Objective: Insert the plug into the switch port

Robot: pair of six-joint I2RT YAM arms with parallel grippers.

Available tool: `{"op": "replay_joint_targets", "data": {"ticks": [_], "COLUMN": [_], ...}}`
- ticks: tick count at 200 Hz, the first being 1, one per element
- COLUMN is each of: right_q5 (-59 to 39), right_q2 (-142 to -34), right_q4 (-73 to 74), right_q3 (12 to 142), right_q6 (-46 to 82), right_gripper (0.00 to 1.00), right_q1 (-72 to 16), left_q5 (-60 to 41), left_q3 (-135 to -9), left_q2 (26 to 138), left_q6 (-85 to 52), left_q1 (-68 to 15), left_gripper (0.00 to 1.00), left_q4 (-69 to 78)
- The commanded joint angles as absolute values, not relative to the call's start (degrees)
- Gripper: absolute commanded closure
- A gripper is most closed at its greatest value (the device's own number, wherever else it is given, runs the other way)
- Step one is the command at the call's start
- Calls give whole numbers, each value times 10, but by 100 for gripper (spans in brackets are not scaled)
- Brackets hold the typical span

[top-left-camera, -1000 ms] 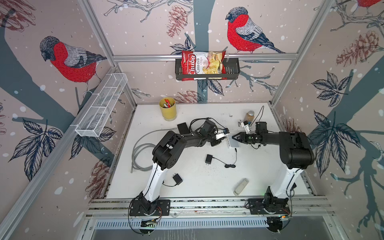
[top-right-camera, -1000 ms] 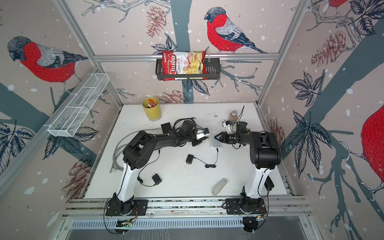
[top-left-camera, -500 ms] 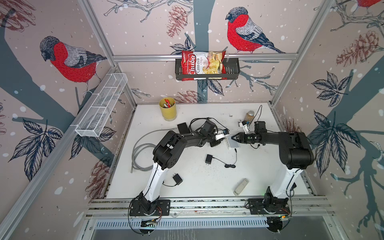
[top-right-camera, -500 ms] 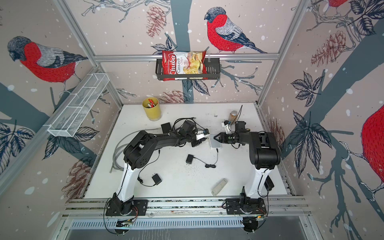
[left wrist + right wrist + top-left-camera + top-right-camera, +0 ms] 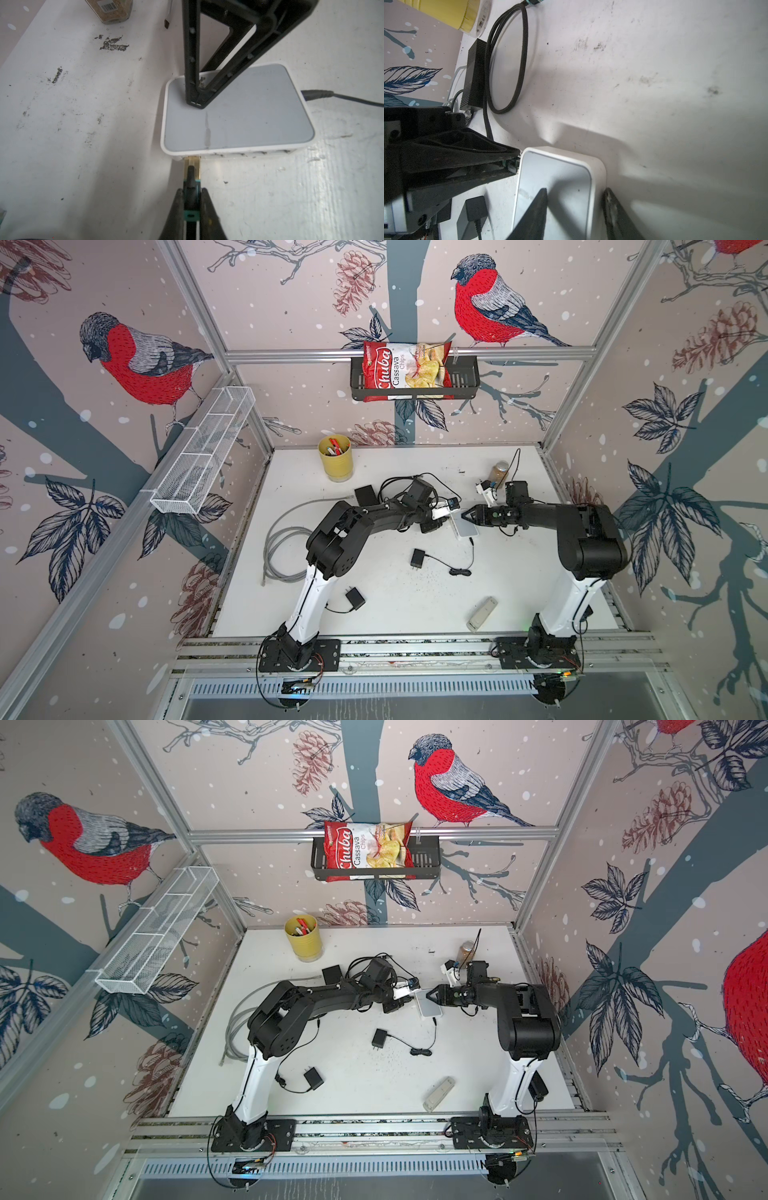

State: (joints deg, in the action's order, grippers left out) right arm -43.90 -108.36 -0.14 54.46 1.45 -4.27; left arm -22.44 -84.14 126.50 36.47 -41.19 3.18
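Observation:
The white switch (image 5: 239,116) lies flat on the table, seen in both top views (image 5: 465,526) (image 5: 430,1007). My left gripper (image 5: 192,190) is shut on the plug (image 5: 192,172), a clear-gold connector with a teal boot. The plug's tip sits at the end port on the switch's left side. My right gripper (image 5: 575,190) is open over the switch's opposite side. One of its fingers (image 5: 537,207) is over the switch's top face and the other finger stands beside the side wall. In a top view the two grippers (image 5: 451,519) (image 5: 467,515) meet at the switch.
A black power lead (image 5: 318,95) enters the switch's side. Nearby are a black adapter (image 5: 417,559) with its cord, a second adapter (image 5: 354,598), a grey cable coil (image 5: 282,547), a grey remote-shaped bar (image 5: 482,613), a yellow cup (image 5: 336,458), a jar (image 5: 500,472) and a black box (image 5: 365,494).
The right gripper has edged slightly left over the switch and its jaws have narrowed a little. The left gripper with the plug has hardly moved.

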Motion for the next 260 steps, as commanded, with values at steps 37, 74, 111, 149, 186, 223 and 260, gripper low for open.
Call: {"op": "replay_joint_targets", "data": {"ticks": [37, 74, 111, 149, 186, 223, 260], "right_q5": [-512, -537, -557, -586, -600, -613, -622], "right_q2": [-1087, -1093, -1094, -1099, -1119, -1123, -1119], "right_q4": [-20, -19, -14, -8, -43, -45, -86], "right_q3": [551, 553, 550, 553, 577, 570, 572], "right_q6": [1, -2, -4, -4, -26, -32, -61], "right_gripper": [56, 56, 56, 56, 56, 56, 57], "right_q1": [-64, -77, -92, -108, -124, -135, -149], "left_q5": [-267, -262, -253, -252, -250, -231, -229], "left_q3": [-854, -847, -850, -847, -843, -835, -845], "left_q2": [1272, 1273, 1276, 1273, 1274, 1282, 1288], "left_q6": [367, 351, 345, 343, 334, 315, 312], "left_q1": [-425, -426, -430, -432, -434, -437, -438], "left_gripper": [100, 100, 100, 100, 100, 100, 100], "left_q4": [102, 140, 153, 166, 173, 199, 201]}}
